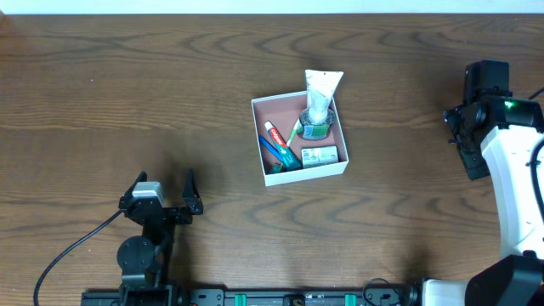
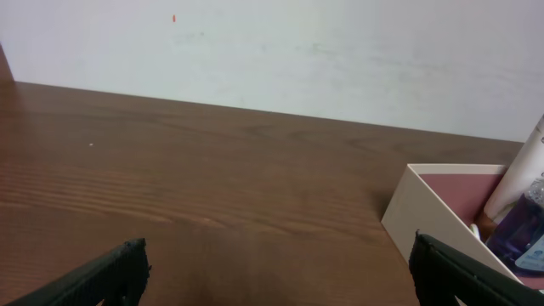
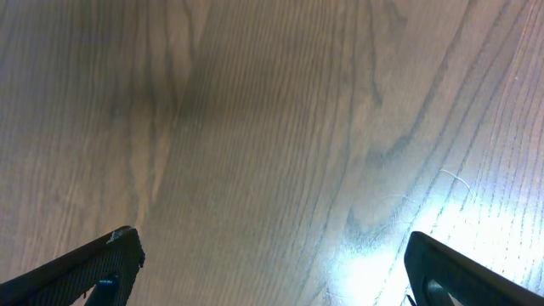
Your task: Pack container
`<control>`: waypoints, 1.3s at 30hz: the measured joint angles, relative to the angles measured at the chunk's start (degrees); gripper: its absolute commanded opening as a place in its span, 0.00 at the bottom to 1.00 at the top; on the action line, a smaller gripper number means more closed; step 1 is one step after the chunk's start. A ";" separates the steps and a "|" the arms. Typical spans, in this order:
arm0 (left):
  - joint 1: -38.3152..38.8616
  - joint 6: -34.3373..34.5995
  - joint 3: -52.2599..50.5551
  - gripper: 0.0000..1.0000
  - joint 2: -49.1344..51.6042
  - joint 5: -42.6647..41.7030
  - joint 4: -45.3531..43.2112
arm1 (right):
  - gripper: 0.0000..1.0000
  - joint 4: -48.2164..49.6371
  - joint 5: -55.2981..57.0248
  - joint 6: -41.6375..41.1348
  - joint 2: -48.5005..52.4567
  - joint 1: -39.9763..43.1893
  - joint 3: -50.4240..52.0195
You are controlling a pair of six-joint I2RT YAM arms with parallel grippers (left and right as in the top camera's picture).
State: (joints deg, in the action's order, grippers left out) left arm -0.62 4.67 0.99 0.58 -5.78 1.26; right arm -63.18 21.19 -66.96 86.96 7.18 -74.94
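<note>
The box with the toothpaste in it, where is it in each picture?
Overhead: the box is just right of the middle.
Left wrist: its white corner, bottom right.
Right wrist: not there, only the table.
Landmark: the white tube poking out of the box, in overhead and left wrist.

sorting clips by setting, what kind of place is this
Probably a robotics lab bench, not a home: a wood-grain table against a plain white wall, a white robot arm at its edge, and one container of toiletries.
</note>
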 measured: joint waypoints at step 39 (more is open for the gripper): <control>0.00 0.00 0.02 0.98 0.00 0.00 0.07 | 0.99 -0.17 0.90 0.17 -44.85 -5.57 4.35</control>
State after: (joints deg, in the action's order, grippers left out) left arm -0.62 4.67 1.02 0.58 -5.78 1.32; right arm -63.35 22.09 -66.78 42.11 1.61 -70.59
